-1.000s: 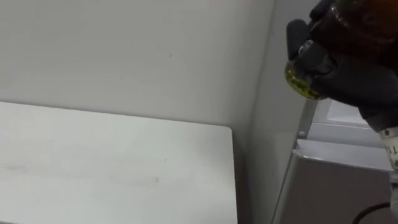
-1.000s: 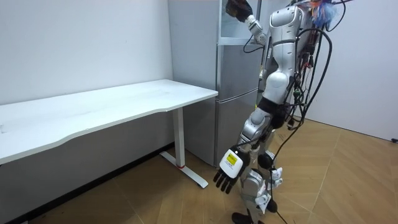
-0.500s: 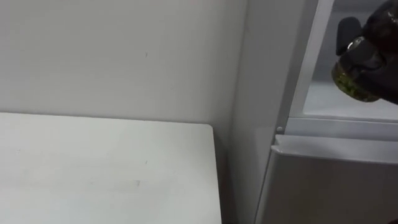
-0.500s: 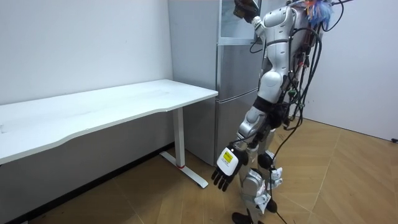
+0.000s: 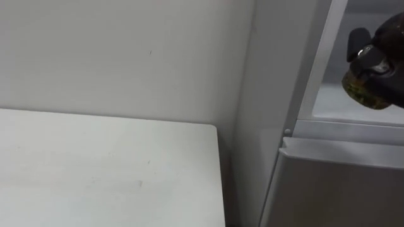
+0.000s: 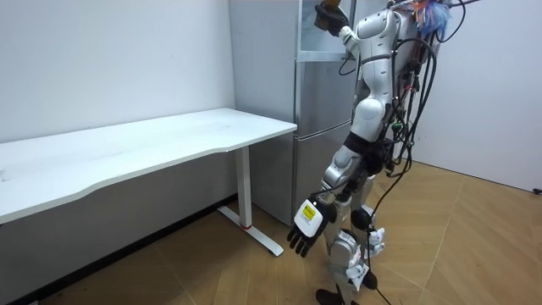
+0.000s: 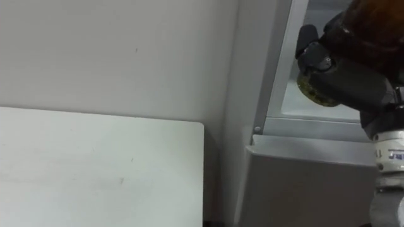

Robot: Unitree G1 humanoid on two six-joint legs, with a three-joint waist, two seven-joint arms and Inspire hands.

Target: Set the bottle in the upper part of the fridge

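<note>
We stand close against the fridge [image 6: 320, 110], beside the end of the white bench [image 5: 107, 170], with our right arm raised to the open upper compartment. Our right hand [image 7: 350, 79] is clamped on the bottle [image 7: 314, 88], dark fingers wrapped round its body. The bottle hangs in the air at the mouth of the compartment, just above the pale shelf [image 7: 303, 106] and apart from it. Our left hand [image 6: 305, 230] hangs low by the leg, its fingers loose and holding nothing. We judge the step in hand to be carrying the bottle inward and setting it down. To do it well, we should clear the compartment's side post [image 7: 278, 69] and the top edge of the lower door [image 7: 303, 183]. We should then go deep enough that the bottle rests fully on the shelf, and loosen the grip only once it bears there. The bottle is tilted, not upright: its long axis runs from a rounded greenish end at lower left up toward the brown body at upper right. We cannot tell which end is the cap, so we would right it before it touches the shelf.
</note>
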